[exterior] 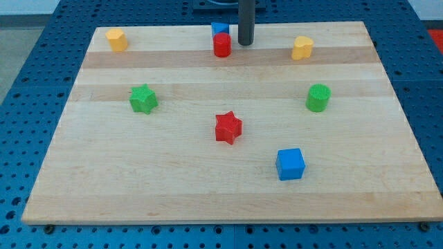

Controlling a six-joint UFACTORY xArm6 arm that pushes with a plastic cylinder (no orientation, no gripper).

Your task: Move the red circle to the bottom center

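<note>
The red circle (221,45) is a short red cylinder near the board's top edge, just left of centre. A blue block (219,29) stands right behind it, partly hidden. My tip (245,43) is the lower end of the dark rod, just to the right of the red circle with a small gap between them. A red star (228,128) lies near the board's middle.
A yellow block (116,39) sits at the top left and a yellow heart (302,48) at the top right. A green star (143,99) is at mid left, a green cylinder (318,97) at mid right. A blue cube (290,164) lies lower right of centre on the wooden board (104,187).
</note>
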